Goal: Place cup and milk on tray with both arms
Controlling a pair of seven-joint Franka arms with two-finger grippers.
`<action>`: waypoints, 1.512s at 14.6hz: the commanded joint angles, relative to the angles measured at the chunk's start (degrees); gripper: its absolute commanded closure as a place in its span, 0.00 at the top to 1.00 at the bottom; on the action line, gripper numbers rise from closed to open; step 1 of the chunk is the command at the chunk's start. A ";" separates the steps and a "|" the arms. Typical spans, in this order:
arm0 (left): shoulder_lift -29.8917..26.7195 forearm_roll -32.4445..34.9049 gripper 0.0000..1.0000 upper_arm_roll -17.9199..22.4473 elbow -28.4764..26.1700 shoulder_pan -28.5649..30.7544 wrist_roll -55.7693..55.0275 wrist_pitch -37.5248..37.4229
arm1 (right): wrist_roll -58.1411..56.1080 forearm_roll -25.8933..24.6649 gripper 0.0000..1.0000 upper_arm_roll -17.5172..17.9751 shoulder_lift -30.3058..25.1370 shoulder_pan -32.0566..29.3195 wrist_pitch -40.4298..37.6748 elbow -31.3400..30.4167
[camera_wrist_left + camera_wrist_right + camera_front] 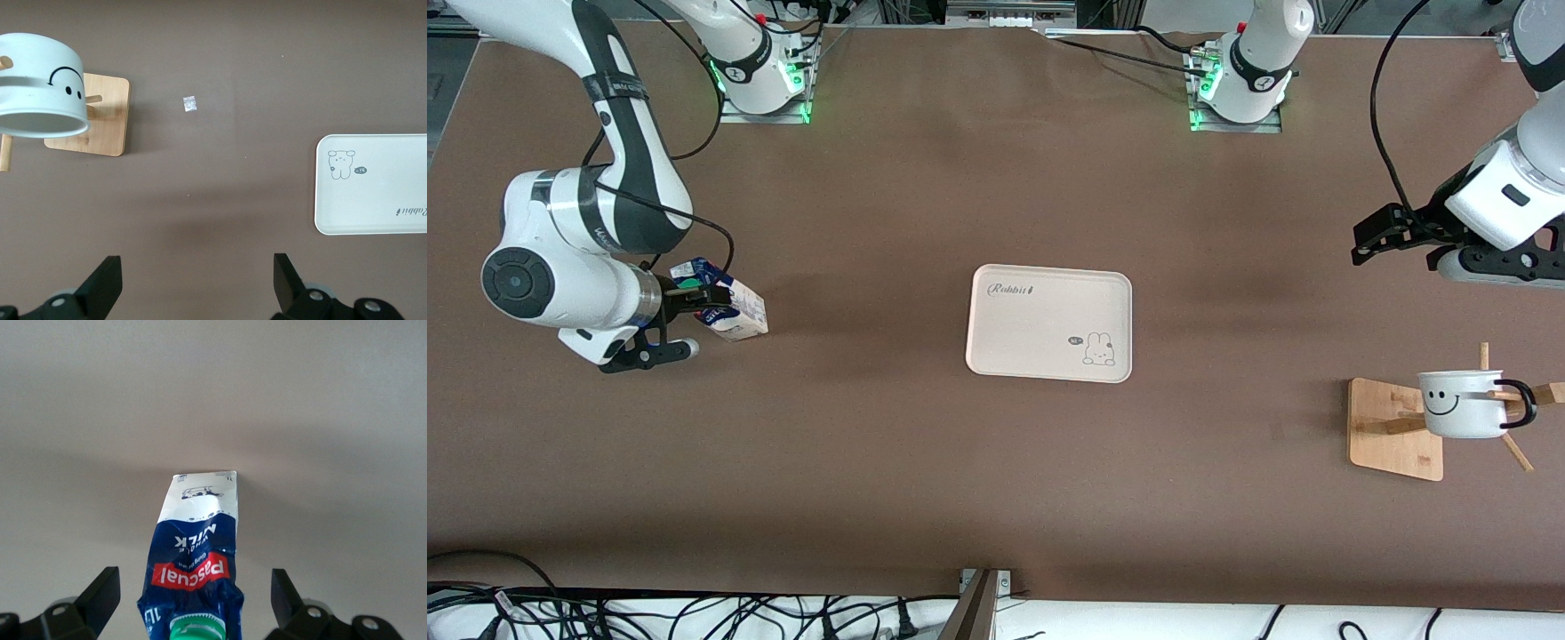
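Between right pincer (193, 600) fingers (open): milk (195, 547).

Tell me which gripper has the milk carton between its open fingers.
The right gripper: the milk carton stands between its fingers. The left gripper brackets only bare table.

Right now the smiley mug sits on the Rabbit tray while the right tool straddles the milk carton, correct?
Not quite. The front view shows the smiley mug hanging on the wooden rack, with the Rabbit tray bare. The right tool does straddle the milk carton, fingers open.
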 commanded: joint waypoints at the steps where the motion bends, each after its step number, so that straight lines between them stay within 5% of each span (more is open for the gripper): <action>1: 0.32 1.59 1.00 -0.49 1.70 -0.18 0.42 -0.98 | -1.31 0.08 1.00 -0.07 -2.91 -0.15 1.46 -3.44; 22: -0.30 3.87 1.00 -2.69 1.78 0.44 0.42 -2.03 | -7.91 -0.09 1.00 -0.24 -5.81 -0.24 1.99 -10.21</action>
